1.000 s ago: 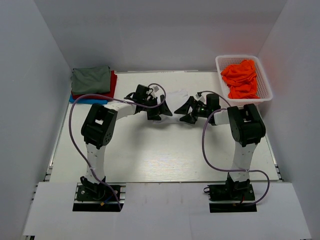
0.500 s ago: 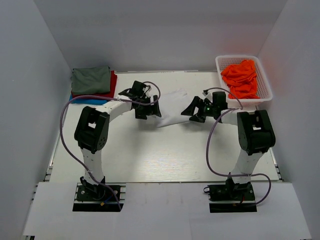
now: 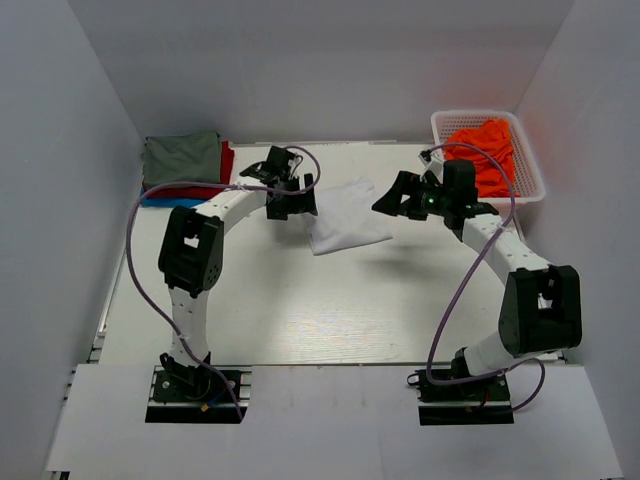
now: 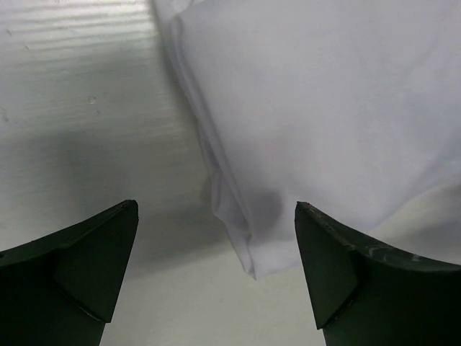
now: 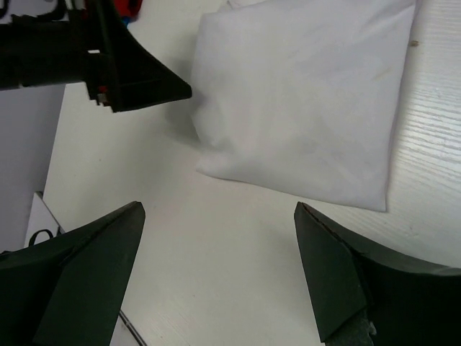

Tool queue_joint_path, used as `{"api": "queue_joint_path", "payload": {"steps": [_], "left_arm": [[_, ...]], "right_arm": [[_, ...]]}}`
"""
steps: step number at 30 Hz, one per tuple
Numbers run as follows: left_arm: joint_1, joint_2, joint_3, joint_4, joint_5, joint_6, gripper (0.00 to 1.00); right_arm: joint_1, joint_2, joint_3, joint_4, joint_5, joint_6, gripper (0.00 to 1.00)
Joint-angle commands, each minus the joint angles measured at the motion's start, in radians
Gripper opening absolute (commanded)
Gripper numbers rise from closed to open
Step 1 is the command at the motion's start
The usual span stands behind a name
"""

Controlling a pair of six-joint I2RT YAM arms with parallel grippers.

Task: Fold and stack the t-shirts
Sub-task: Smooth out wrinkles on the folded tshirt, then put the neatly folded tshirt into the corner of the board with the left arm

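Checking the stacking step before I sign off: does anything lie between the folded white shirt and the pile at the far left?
Nothing loose does. Only the open left gripper, beside the left edge of the white shirt, sits on the line to the pile.

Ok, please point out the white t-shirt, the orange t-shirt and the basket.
white t-shirt (image 3: 348, 215), top external view, middle of the folded cloth
orange t-shirt (image 3: 490, 145), top external view, middle of the heap
basket (image 3: 531, 160), top external view, right rim
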Motion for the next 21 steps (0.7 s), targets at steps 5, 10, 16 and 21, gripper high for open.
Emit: {"api": "queue_joint_path", "payload": {"steps": [5, 10, 16, 21], "left_arm": [[-0.008, 0.043, -0.065, 0.076, -0.012, -0.063, 1.0], [-0.028, 0.108, -0.064, 0.078, -0.072, -0.073, 0.9], [-0.048, 0.213, 0.0, 0.078, -0.091, -0.073, 0.71], [-0.079, 0.298, 0.085, 0.001, -0.132, -0.073, 0.54]], "right_arm": [[-0.008, -0.062, 0.033, -0.071, 0.059, -0.026, 0.9], [-0.005, -0.074, 0.018, -0.072, 0.061, -0.023, 0.9], [-0.011, -0.071, 0.021, -0.082, 0.075, -0.029, 0.9], [-0.014, -0.068, 0.019, -0.085, 0.084, -0.025, 0.9]]}}
